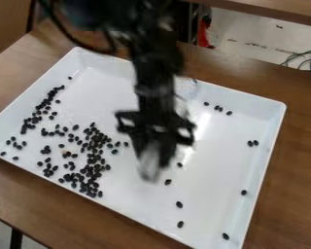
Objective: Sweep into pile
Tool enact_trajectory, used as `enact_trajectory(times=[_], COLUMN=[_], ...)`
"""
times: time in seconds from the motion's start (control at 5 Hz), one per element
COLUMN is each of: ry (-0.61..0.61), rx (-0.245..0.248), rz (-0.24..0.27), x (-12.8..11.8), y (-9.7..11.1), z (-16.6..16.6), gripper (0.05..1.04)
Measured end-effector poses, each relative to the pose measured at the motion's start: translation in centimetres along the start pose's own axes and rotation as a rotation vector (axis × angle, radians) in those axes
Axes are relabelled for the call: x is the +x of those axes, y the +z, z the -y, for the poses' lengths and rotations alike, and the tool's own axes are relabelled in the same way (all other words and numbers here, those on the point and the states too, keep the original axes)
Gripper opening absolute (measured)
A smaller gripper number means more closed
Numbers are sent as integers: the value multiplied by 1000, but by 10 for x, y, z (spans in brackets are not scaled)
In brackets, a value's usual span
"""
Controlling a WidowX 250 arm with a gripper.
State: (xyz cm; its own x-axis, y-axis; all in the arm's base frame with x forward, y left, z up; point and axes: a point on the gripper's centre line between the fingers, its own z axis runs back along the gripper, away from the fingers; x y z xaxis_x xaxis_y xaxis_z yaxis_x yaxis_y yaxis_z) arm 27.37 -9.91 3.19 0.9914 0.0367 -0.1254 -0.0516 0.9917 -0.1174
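The black gripper [156,163] hangs over the middle of the white tray, blurred, with a pale greyish piece at its lower end. I cannot tell how its fingers stand or whether they hold that piece. Dark beans [93,155] lie thickly in the tray's left half, left of the gripper. A narrower band of beans [41,109] runs along the left wall. To the gripper's right and below it, several single beans [179,204] lie scattered, some near the right wall and some near the back.
The white tray [216,214] has raised walls and sits on a brown wooden table [301,170]. A cable hangs beside the arm at the upper left. Dark cables [306,59] and a red item [204,34] are beyond the table's back edge.
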Motion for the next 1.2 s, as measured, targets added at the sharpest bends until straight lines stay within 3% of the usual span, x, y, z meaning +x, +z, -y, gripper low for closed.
enact_trajectory(times=[0.2,0.4,0.6,0.8,1.2], ry=[-53,-67,-42,58,191], rx=[6,11,27,46,137], rz=[-13,-50,-61,-54,-15], x=[-15,-26,-22,-8,24], y=[-18,-37,-40,-34,-22], z=[42,58,31,-20,-113], gripper=[363,363,363,363,363])
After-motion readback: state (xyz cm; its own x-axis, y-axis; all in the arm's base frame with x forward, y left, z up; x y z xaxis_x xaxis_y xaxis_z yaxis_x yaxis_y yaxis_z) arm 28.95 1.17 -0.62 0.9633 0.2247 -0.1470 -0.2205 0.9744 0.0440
